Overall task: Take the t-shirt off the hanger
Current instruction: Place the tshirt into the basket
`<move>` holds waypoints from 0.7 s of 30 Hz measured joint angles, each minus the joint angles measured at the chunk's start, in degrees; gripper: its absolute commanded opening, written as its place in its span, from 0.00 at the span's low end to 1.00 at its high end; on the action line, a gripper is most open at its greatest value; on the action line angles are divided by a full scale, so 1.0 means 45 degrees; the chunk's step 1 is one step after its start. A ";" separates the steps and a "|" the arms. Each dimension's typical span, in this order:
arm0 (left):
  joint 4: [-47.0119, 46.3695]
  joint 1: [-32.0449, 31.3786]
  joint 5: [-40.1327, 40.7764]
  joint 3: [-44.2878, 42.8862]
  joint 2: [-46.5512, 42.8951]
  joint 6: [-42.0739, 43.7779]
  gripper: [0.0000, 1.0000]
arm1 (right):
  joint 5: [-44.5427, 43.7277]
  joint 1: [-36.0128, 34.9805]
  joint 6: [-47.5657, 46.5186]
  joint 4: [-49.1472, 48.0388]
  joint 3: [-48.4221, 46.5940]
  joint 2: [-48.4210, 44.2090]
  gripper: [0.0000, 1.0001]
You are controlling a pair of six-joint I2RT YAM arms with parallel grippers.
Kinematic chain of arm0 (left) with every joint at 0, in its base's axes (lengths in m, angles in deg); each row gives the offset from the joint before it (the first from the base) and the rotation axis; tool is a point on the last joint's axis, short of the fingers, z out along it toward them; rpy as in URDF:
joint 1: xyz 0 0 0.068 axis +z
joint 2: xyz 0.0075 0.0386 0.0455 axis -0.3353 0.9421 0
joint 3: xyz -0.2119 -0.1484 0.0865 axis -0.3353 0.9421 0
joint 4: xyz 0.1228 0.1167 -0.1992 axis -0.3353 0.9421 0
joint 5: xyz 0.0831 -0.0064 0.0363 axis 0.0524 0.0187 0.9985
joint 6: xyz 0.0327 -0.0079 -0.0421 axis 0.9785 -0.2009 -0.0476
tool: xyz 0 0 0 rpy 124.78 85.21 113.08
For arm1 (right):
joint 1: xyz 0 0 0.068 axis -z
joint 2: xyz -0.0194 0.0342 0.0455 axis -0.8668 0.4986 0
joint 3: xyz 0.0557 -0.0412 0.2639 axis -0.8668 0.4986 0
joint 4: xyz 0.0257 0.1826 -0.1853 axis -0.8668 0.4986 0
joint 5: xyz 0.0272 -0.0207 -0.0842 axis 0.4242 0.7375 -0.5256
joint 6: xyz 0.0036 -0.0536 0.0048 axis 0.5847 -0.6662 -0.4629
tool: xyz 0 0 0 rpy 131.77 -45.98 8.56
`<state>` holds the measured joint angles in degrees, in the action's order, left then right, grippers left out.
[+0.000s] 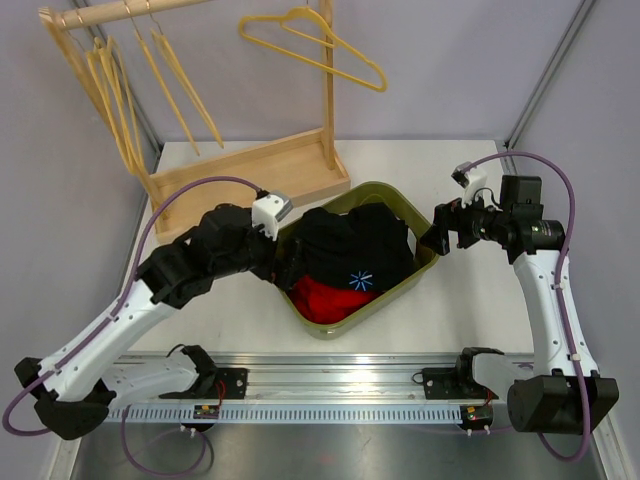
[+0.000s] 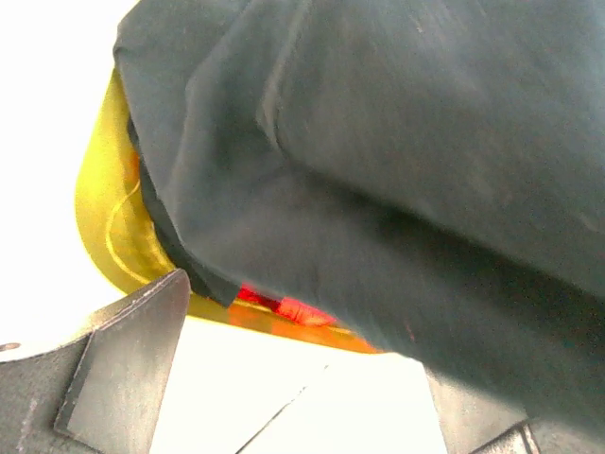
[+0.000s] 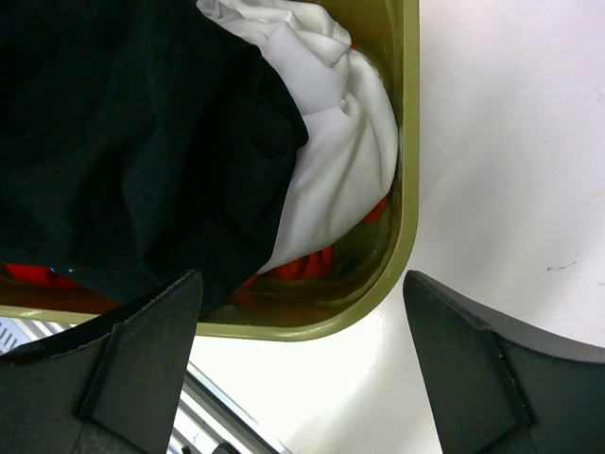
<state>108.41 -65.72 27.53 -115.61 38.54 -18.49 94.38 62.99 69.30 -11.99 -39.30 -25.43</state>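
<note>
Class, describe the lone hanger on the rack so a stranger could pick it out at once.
On the far left of the table stands a wooden rack. Most of its yellow hangers dangle bunched under the left end; the lone hanger sits by the right post, its whole triangular outline showing.

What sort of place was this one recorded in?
Probably a lab workcell staged for laundry handling: robot arms bolted to a rail at a white table's edge, a wooden clothes rack with hangers, and an olive bin of garments.
</note>
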 measured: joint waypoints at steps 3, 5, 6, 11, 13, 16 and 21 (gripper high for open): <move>0.0262 0.0000 0.0000 -0.0010 -0.0680 -0.0005 0.99 | 0.0058 0.0024 0.0049 -0.0019 0.0058 0.0000 0.94; 0.0321 0.0000 0.0010 -0.0010 -0.1103 -0.0015 0.99 | 0.0068 0.0029 0.0078 -0.0092 0.0078 0.0000 0.94; 0.0330 0.0000 0.0015 -0.0010 -0.1263 -0.0024 0.99 | 0.0073 0.0029 0.0087 -0.0107 0.0078 -0.0005 0.94; 0.0364 0.0000 0.0102 0.0024 -0.1812 -0.0131 0.99 | 0.0078 0.0034 0.0092 -0.0165 0.0078 -0.0005 0.94; 0.0321 0.0000 0.0141 0.0121 -0.2001 -0.0165 0.99 | 0.0092 0.0034 0.0097 -0.0175 0.0078 -0.0005 0.94; 0.0296 0.0000 0.0151 0.0291 -0.2244 -0.0238 0.99 | 0.0170 0.0034 0.0102 -0.0180 0.0083 -0.0005 0.94; 0.0189 0.0000 0.0155 0.0627 -0.2463 -0.0384 0.99 | 0.0199 0.0034 0.0102 -0.0180 0.0146 -0.0024 0.95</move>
<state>109.26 -65.72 28.23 -112.79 27.46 -20.22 95.28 63.14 69.76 -12.80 -38.64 -25.54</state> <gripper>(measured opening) 0.987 0.940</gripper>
